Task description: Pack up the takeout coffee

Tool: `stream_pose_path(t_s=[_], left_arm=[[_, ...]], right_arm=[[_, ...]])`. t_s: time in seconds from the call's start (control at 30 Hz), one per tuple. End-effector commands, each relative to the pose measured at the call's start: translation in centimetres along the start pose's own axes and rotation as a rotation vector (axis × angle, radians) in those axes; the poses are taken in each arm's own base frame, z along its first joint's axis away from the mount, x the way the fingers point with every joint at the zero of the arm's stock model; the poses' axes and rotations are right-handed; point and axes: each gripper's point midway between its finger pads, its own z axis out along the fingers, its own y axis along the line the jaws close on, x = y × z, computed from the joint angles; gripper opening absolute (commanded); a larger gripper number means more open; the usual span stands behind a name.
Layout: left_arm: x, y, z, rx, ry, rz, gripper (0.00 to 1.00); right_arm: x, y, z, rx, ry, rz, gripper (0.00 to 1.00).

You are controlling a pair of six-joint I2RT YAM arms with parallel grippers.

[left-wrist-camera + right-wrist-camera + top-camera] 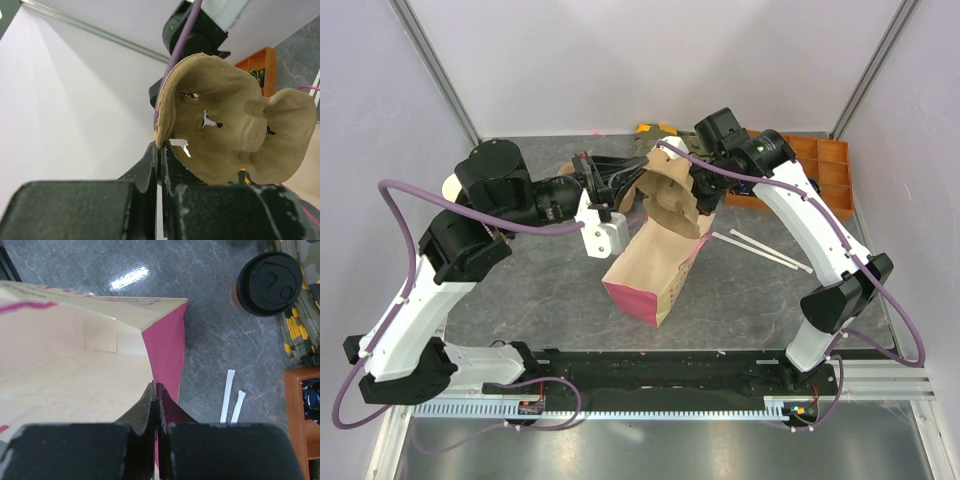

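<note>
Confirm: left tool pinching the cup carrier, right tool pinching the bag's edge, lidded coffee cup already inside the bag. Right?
One thing is wrong. The coffee cup is not inside the bag. It stands lidded on the table, apart from the bag, as the right wrist view shows. The rest holds: the left tool pinches the cup carrier, and the right tool pinches the bag's edge.
</note>
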Motion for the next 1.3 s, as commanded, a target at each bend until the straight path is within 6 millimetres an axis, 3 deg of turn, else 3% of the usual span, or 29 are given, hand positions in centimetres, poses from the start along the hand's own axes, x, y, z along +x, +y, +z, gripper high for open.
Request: stream_pose_path(t_s=[0.0,0.13,0.23,0.47,0.67,0.8,0.93,1.03,1.27], left_arm=[[1.5,0.9,-1.3,-0.054,0.100,0.099,0.02],[2.3,0.8,-2.2,-0.057,0.146,0.158,0.02],[2.5,-0.5,-2.4,-0.017,0.148,0.167,0.02],[3.3,-5.2,-0.9,0.144,0.119,0.074,0.02],[3.0,-6.6,0.1,0.187,0.090,0.018,0.02],[2.5,-6.6,0.4,0.186,0.080,0.023,0.02],[1.6,-3.6,0.2,0.113,0.078,0.040,0.02],[0.8,-2.6,0.1,0.095,0.060,0.047,0.02],[1.4,-5.6,0.2,0.166,0.070,0.019,0.02]], right_arm=[[-1.1,1.2,-1.1,-0.039,-0.075,-0.086,0.00],[-1.4,1.5,-1.3,-0.050,-0.096,-0.117,0.00],[-1.7,1.4,-1.3,-0.049,-0.104,-0.117,0.00],[-2.8,1.0,-1.5,-0.034,-0.120,-0.086,0.00],[-2.0,0.5,-1.5,-0.003,-0.082,-0.062,0.00],[-1.8,0.4,-1.4,0.004,-0.073,-0.058,0.00],[-1.6,0.2,-1.2,0.011,-0.061,-0.053,0.00],[-1.4,-0.1,-0.9,0.012,-0.049,-0.040,0.00],[-1.7,0.2,-0.9,0.002,-0.059,-0.036,0.00]])
